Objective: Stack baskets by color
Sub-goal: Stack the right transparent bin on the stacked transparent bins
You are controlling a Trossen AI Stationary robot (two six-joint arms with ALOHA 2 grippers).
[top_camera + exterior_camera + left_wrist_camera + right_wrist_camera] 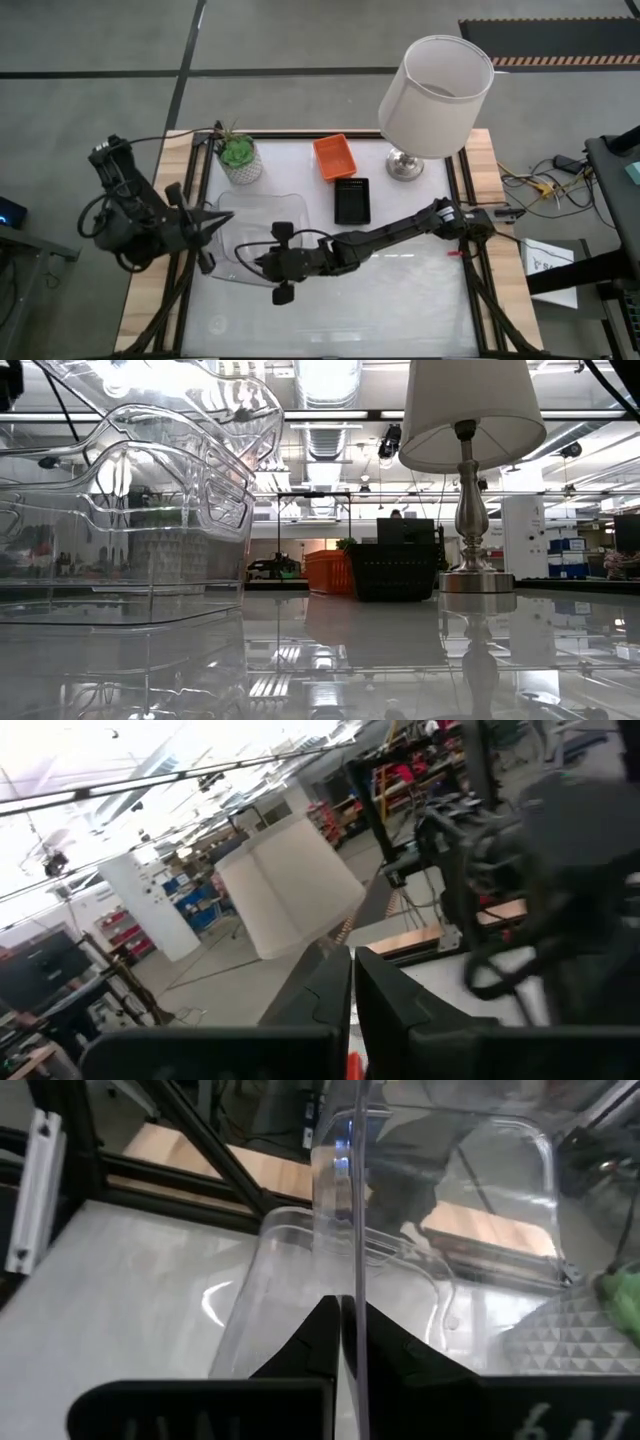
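Note:
The clear trays [255, 215] lie nested at the table's left-middle. In the low view the clear trays [120, 530] show their upper ones tilted over the lowest. My right gripper [250, 262] reaches in from the right and is shut on a clear tray's wall. My left gripper [222, 220] hangs shut at the table's left edge, pointing level toward the trays and holding nothing. An orange basket [335, 157] and a black basket [352, 200] rest on their bottoms toward the far side. My right gripper pinches a clear tray's thin wall [357, 1270] between its two fingers, and the wall stands edge-on between them. The fingers come nearly level from the table's right side, slanting a little down. The rest of the tray [440, 1200] stretches away beyond the fingertips.
A lamp with a white shade [435, 95] stands at the far right, its base [405, 165] beside the baskets. A green potted plant [240, 160] stands at the far left, close behind the trays. The table's near half [380, 300] is bare white surface.

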